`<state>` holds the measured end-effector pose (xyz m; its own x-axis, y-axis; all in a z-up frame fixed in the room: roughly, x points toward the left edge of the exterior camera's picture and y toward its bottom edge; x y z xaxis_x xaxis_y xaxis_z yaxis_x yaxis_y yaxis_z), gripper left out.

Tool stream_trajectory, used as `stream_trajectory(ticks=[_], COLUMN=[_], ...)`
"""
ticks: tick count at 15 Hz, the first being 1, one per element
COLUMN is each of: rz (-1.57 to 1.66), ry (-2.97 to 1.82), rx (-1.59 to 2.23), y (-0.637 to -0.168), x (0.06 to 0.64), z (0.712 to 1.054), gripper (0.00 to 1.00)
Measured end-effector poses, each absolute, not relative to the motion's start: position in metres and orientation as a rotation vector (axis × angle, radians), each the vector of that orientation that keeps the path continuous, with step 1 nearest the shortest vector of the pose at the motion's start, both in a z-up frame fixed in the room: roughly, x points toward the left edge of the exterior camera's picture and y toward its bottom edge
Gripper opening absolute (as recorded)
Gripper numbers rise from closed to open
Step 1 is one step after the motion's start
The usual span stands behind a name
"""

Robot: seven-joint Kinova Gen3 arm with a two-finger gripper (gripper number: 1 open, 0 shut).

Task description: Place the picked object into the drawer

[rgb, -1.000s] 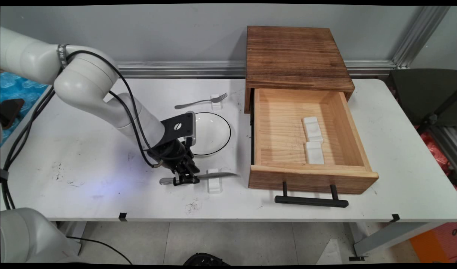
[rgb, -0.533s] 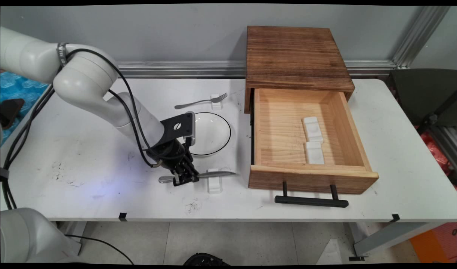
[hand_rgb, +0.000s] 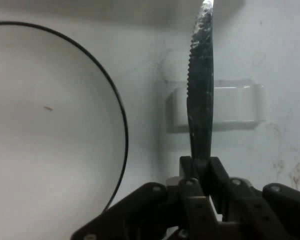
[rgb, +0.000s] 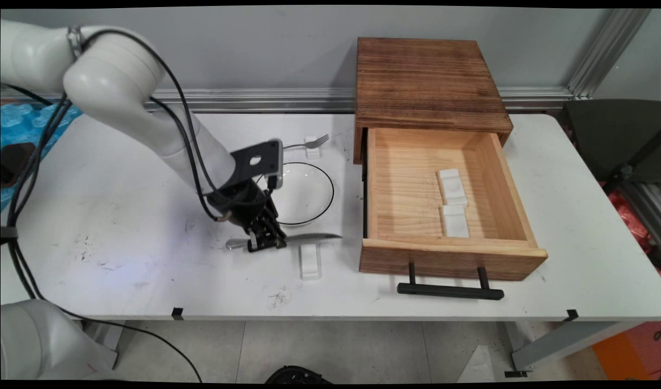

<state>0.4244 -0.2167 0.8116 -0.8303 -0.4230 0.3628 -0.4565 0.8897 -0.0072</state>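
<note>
Main view shows the gripper (rgb: 266, 244) clamped on a table knife (rgb: 308, 237), holding it level just above the white rest (rgb: 310, 261), on the near side of the black-rimmed plate (rgb: 303, 193). A fork (rgb: 308, 143) lies beyond the plate; the open wooden drawer (rgb: 449, 254) stands to the plate's right.

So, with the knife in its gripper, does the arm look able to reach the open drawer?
Probably yes. The gripper is shut on the knife, lifted off the white rest. The drawer stands open just to the right, with nothing in between.
</note>
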Motion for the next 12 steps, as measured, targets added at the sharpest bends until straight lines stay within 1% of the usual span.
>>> stream_trajectory(ticks=[8,10,12], rz=[0.15,0.159,0.169], ry=[-2.762,-2.772,-2.783], rx=[0.599,0.586,0.561], y=[-0.24,-0.249,-0.264], x=[0.433,0.433,0.427], z=[0.873,0.891,0.92], gripper=[0.0,0.0,0.0])
